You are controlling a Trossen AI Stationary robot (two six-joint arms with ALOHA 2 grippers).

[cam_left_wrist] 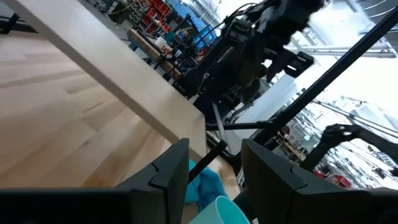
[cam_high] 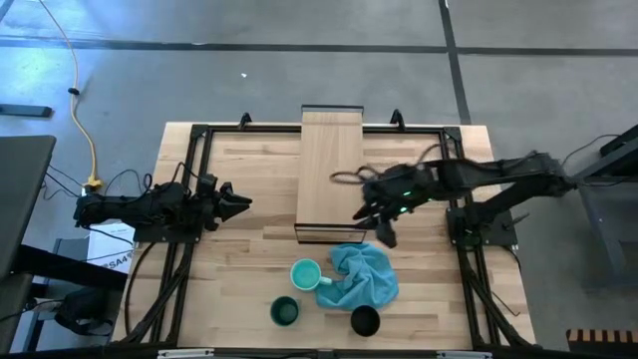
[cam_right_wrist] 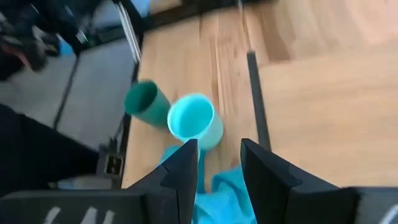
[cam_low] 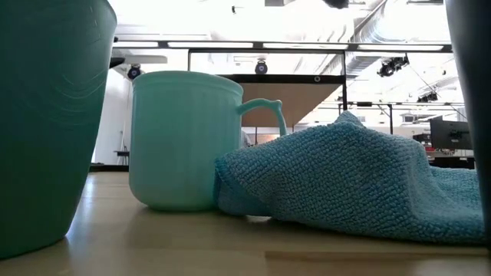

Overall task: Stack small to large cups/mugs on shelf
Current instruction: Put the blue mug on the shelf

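While both arms hang over the counter (cam_high: 239,299), nothing is actually in either hand. Starting at the left edge: the left hand (cam_high: 242,204) is raised near the middle of that side, fingers (cam_left_wrist: 168,177) spread apart and holding nothing, pointed toward the shelf (cam_high: 330,170).

That shelf, a pale narrow board, runs from the far edge toward the counter's middle, and no cup is on it yet.

All three cups sit near the front edge. The dark green cup (cam_high: 284,311) is close to the front, left of centre. The turquoise mug (cam_high: 305,273) stands just behind it and a bit to the right, its handle touching the blue cloth (cam_high: 364,274). In the low view the mug (cam_low: 184,138) is upright with the cloth (cam_low: 353,180) bunched against its base. The black cup (cam_high: 365,320) sits at the cloth's front edge.

The right hand (cam_high: 381,227) hovers above the shelf's front right corner, just behind the cloth, fingers (cam_right_wrist: 186,174) parted and empty, looking down at the mug (cam_right_wrist: 193,121) and green cup (cam_right_wrist: 146,102).
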